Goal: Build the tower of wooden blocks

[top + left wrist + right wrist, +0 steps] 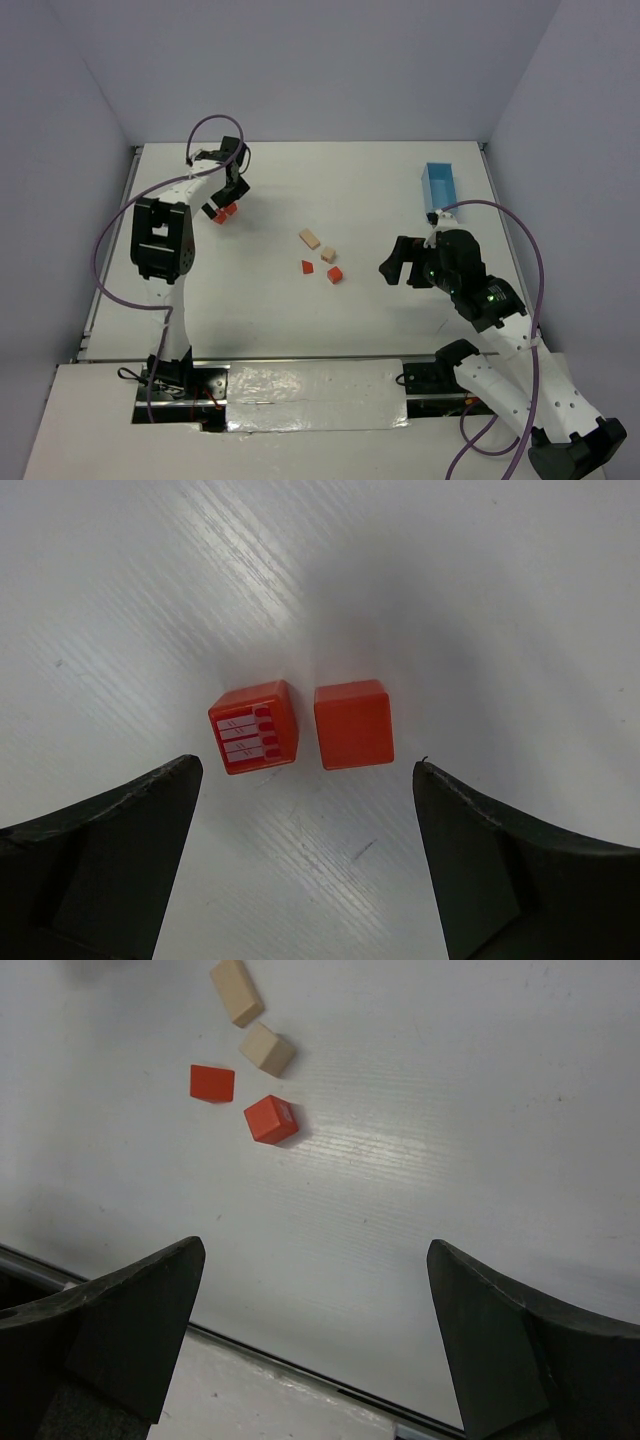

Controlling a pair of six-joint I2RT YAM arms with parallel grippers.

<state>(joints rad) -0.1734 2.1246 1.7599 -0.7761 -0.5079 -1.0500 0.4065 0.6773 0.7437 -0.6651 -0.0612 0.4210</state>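
1. Left arm [160,240]: it rises from its base at the near edge, and its forearm reaches to the far-left part of the table [300,330]. The left gripper [305,770] points down at the surface. Its jaws are spread wide and grasp nothing.
2. Labelled red-orange block [254,726] and plain red-orange block [353,724]: they lie side by side with a narrow gap between them, just beyond the left fingertips and in line with the space between the jaws. Neither finger touches them.
3. Label: a pale sticker on the top face of the first block, with thin lines and red bars along one side. No writing is legible.
4. Right arm [490,300]: it is bent over the right side of the table, with the right gripper [315,1250] aimed toward the centre. It is released, with jaws wide and nothing between them.
5. Centre group, well apart from the right gripper: tan slab [237,992], tan cube [267,1049], red wedge [212,1083] and red cube [271,1119]. They lie close together and each sits singly on the table.
6. Light blue box [440,188]: it stands along the right edge near the far corner.
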